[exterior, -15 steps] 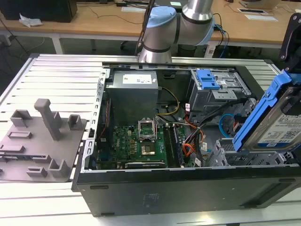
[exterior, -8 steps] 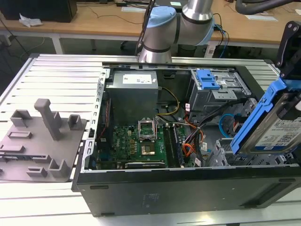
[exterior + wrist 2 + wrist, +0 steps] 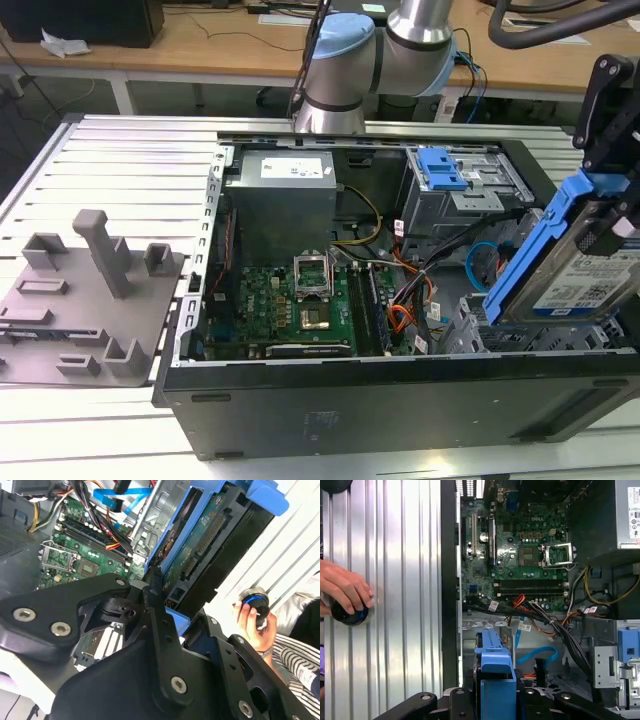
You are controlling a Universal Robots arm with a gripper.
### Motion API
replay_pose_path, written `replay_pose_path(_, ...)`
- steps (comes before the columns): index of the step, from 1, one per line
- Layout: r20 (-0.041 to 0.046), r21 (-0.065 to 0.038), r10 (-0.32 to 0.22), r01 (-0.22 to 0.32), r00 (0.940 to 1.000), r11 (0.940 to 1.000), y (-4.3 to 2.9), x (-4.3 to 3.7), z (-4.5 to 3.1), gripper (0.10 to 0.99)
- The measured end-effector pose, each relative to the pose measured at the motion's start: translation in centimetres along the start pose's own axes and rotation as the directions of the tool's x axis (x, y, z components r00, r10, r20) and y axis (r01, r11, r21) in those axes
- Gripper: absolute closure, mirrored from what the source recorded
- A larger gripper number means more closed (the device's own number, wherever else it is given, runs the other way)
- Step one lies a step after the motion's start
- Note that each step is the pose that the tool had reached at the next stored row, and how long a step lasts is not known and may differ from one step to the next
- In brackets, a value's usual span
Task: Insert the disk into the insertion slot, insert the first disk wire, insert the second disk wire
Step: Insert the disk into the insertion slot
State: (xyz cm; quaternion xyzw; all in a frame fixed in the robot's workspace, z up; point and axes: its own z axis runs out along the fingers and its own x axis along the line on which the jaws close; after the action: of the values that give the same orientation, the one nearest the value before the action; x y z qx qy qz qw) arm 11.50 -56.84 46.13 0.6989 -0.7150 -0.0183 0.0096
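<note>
One disk is hanging tilted over the end of the open computer case that lies toward the exterior view's right, with one end of its blue carrier dipping toward the case. We are seeing the gripper clamping it, with the black fingers pressed against the carrier's sides.

Just beneath the disk, inside the case, the insertion slot is sitting unfilled. Near that slot the second disk wire is curling in a glossy light-blue loop. The first disk wire is lying among dark cables between the slot and the motherboard. Deeper in the case we are making out a grey power supply and a taller cage carrying a blue latch.

Outside the case, a slatted metal table is carrying everything. A grey fixture plate with upright posts is lying just beside the case, toward the exterior view's left. Beyond the case wall nearest the disk, a person's hand is gripping a round black-and-blue knob on the slats, and a striped sleeve is trailing from it. Behind the case the robot arm is rising in front of a wooden desk.
</note>
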Motion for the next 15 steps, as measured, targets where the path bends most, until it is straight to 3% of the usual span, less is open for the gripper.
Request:
replay_pose_path(4, 0.0042, 0.0, 0.001, -0.001, 1.0, 1.0, 0.0, -0.38, 0.41, 0.722)
replay_pose_path(6, 0.0041, 0.0, 0.001, -0.001, 1.0, 1.0, -0.02, -1.05, 0.76, 0.722)
replay_pose_path(9, 0.0043, 0.0, 0.0, 0.0, 1.0, 1.0, -0.13, -1.45, 1.0, 0.722)
replay_pose_path(15, 0.0044, 0.0, 0.001, -0.001, 1.0, 1.0, -0.17, -1.71, 1.64, 0.722)
